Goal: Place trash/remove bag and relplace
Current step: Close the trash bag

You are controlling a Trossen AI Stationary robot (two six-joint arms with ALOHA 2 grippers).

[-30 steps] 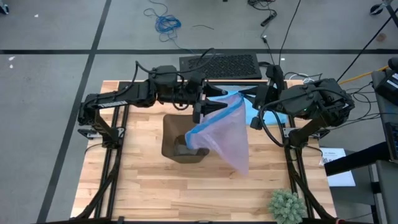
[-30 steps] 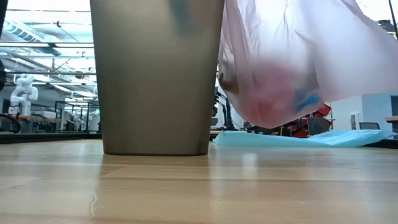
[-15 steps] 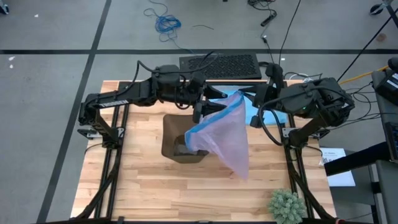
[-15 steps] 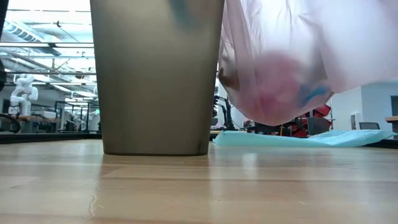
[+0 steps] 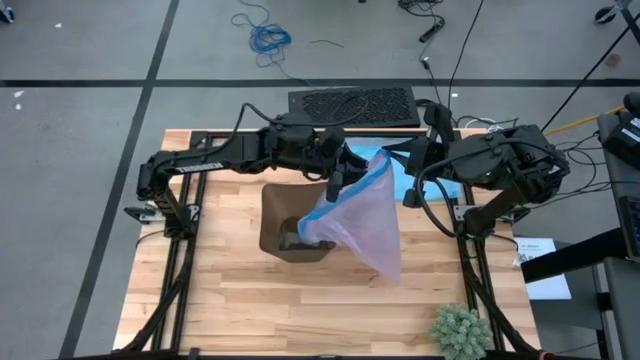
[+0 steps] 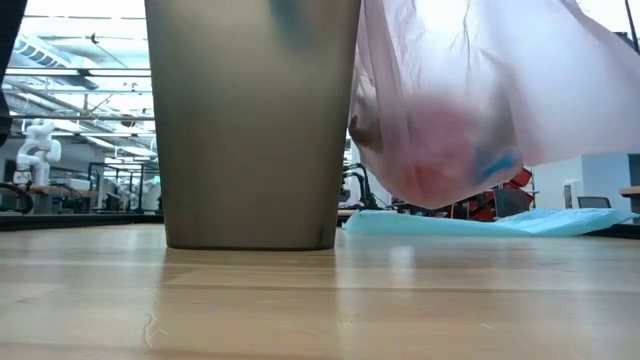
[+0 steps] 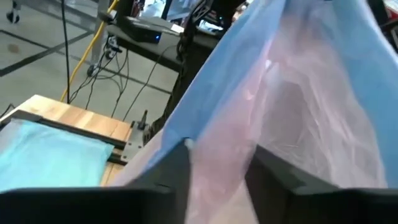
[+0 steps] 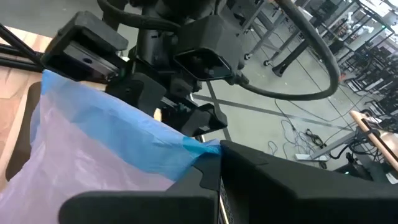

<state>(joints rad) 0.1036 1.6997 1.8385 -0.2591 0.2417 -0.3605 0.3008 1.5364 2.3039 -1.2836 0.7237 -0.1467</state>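
Your lavender-pink bag (image 5: 358,222), blue-hemmed and crinkled, hangs beside the brown bin (image 5: 285,222). Right gripper (image 8: 208,165) is clamped on its hem; left gripper (image 7: 216,171) straddles the rim, grip undetermined.

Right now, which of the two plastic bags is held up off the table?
The translucent lavender-pink plastic bag with the blue rim, hanging beside the brown bin. The light blue plastic bag lies flat on the wooden table.

robotics lab: concrete floor (image 5: 80,60) with loose cables (image 5: 262,35), equipment racks (image 8: 348,43), white humanoid robot (image 6: 38,150) in background
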